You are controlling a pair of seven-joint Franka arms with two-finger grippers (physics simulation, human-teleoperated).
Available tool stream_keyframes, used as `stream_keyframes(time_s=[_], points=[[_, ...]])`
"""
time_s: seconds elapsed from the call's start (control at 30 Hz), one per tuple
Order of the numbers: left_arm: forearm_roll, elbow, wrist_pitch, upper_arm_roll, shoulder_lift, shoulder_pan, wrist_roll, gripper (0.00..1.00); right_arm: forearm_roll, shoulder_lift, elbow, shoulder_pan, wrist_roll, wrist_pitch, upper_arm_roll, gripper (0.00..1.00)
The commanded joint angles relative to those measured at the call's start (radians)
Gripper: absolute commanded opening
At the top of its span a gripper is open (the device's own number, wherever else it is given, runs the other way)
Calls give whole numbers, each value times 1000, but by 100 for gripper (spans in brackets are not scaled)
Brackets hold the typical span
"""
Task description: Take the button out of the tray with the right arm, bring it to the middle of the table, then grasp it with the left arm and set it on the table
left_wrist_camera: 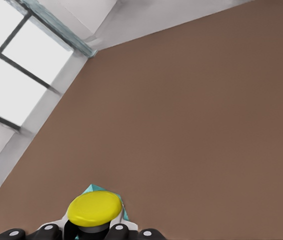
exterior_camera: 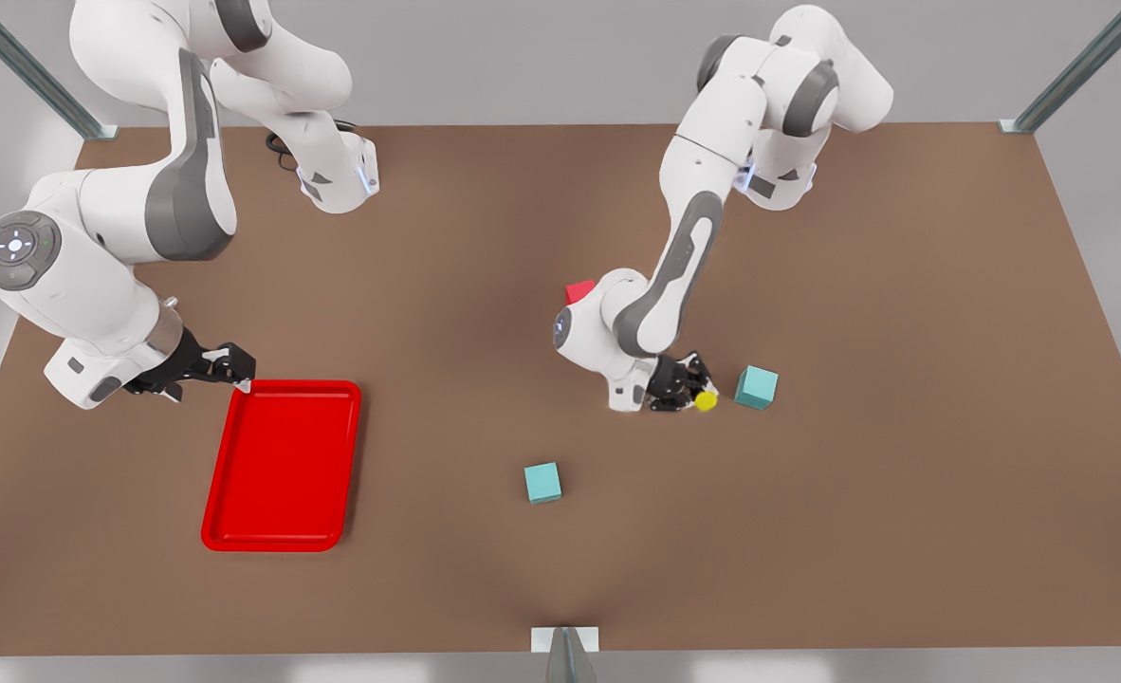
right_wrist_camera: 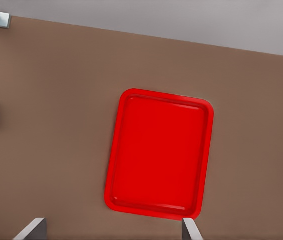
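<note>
The button point(exterior_camera: 706, 400) has a round yellow cap and sits right of the table's middle in the front view, low over the table point(exterior_camera: 902, 474). My left gripper point(exterior_camera: 682, 387) is shut on its dark body, and the left wrist view shows the cap point(left_wrist_camera: 94, 209) just ahead of the fingers point(left_wrist_camera: 119, 231). The red tray point(exterior_camera: 281, 465) lies at the front view's left with nothing in it. At its far corner hovers my right gripper point(exterior_camera: 234, 372), open. From the right wrist view the tray point(right_wrist_camera: 159, 155) lies beyond the spread fingertips point(right_wrist_camera: 190, 229).
A teal cube point(exterior_camera: 757, 386) stands just to the right of the button in the front view, and it peeks from behind the cap point(left_wrist_camera: 97, 189). Another teal cube point(exterior_camera: 542, 482) sits nearer the front edge. A red cube point(exterior_camera: 579, 291) hides partly behind the left arm.
</note>
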Motion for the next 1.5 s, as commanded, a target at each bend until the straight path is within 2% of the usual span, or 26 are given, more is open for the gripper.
stream_keyframes(time_s=[0.0, 0.1, 0.27, 0.4, 0.83, 0.87, 0.93, 1.23, 1.47], points=[[196, 47, -369, -1, 43, -22, -1323, 43, 1, -1, 1, 0, -5, 0, 0, 100], [264, 176, -308, -1, 151, -31, -1385, 43, 1, -1, 1, 0, -5, 0, 0, 100], [314, 180, -96, 1, 209, -27, -1429, 43, 1, -1, 1, 1, -6, 0, 0, 100], [308, 178, -9, -1, 244, -24, -1433, 43, -1, -1, 1, 0, -6, 0, 0, 100], [314, 169, 19, 1, 324, 10, -1425, 43, 1, -1, 1, 3, -6, -3, 2, 100], [314, 169, 19, 1, 324, 9, -1425, 47, 1, -3, 1, -6, -9, -3, 0, 100], [313, 169, 17, 1, 324, 7, -1425, 100, 4, -1, 1, -14, -11, -3, 0, 100], [314, 169, 10, 4, 316, 6, -1412, 100, 2, -3, 1, -8, -8, -3, 0, 100], [333, 170, -33, 7, 289, 3, -1242, 100, 1, -3, 1, -6, -8, -3, 2, 100]])
